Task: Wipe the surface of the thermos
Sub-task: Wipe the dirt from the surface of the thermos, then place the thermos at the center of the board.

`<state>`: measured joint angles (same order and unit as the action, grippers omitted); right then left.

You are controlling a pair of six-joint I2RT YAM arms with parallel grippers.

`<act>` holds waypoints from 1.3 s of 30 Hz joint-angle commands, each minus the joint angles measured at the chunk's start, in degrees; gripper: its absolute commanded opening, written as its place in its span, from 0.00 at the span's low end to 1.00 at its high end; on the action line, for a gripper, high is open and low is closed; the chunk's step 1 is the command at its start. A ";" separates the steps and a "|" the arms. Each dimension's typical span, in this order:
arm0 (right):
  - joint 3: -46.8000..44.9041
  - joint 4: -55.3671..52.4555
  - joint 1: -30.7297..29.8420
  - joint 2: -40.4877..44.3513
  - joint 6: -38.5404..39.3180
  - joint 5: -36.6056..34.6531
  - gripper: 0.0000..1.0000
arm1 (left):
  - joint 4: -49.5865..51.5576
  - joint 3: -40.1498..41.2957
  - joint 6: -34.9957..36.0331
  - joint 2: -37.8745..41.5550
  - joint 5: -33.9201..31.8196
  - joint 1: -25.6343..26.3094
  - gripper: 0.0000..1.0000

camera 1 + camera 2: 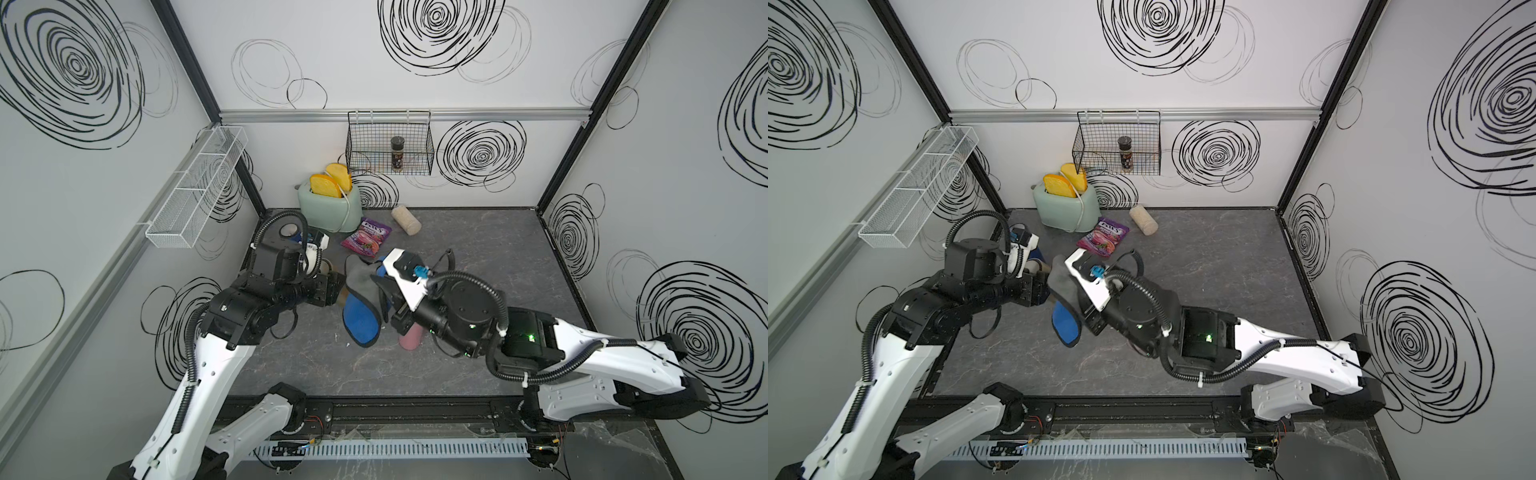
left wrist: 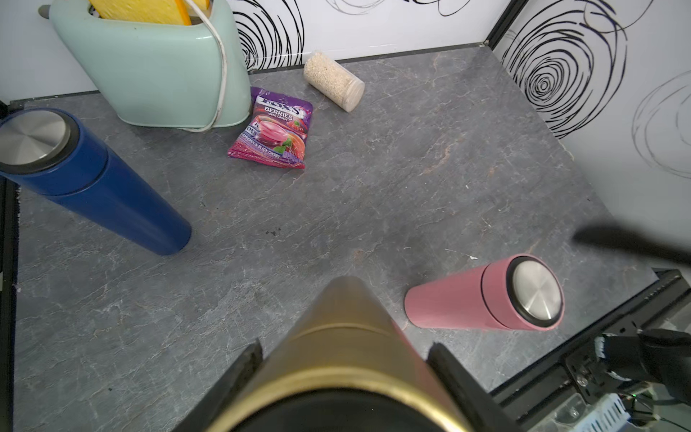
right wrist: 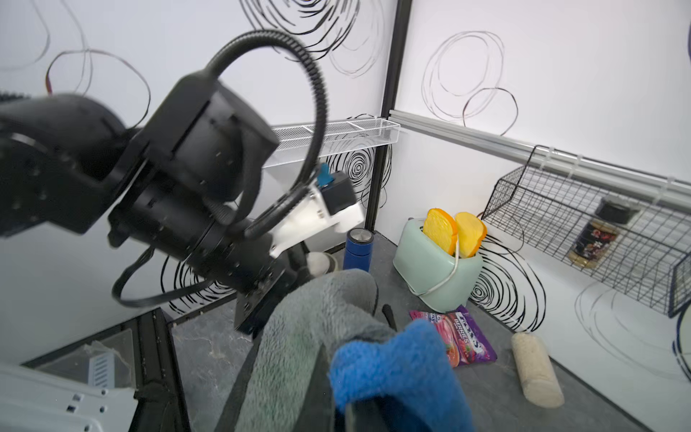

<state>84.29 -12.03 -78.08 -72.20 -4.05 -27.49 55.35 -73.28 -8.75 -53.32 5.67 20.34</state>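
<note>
Left gripper [image 2: 346, 351]: was clamped onto the gold thermos [image 2: 344, 306], a black pad [image 2: 246, 359] on each side of the body, so closed only as far as the bottle let it.
Right gripper [image 3: 336, 389]: pinched all the way down on the cloth [image 3: 310, 329], a fluffy thing that's grey one side and blue the other.
Thermos: sat mid-left over the bench [image 2: 411, 168], between the two arms. Couldn't tell if its far end touched the bench.
Cloth: was draped over the thermos on the side facing the right arm, grey part up top, blue flap hanging down in both top views.
Other bottles: a blue thermos [image 2: 93, 179] stood upright near the toaster, and a pink thermos [image 2: 482, 295] stood upright toward the front, partly under the right arm.
Back of bench: mint toaster [image 2: 157, 67] with two yellow toast slices [image 1: 332, 181] poking out, a purple berry candy bag [image 2: 275, 131] just beside it, and a jar of grains [image 2: 334, 80] lying on its side.
Wall: a black wire basket [image 1: 361, 137] had one spice jar [image 1: 397, 153] in it.
</note>
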 commanded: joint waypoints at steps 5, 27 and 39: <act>-4.40 -5.46 9.88 4.52 -14.06 12.78 0.00 | -11.45 8.01 -0.13 2.03 -13.24 7.96 0.00; -11.95 -4.91 18.84 8.11 -19.93 21.25 0.00 | -24.02 23.19 -5.92 -2.26 -21.35 10.05 0.00; -14.23 -4.59 19.36 9.70 -21.26 21.44 0.00 | -24.98 25.40 -6.59 -2.14 -18.35 8.33 0.58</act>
<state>70.94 -16.84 -59.22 -63.88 -23.90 -6.24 34.44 -48.31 -13.63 -56.58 -13.98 29.10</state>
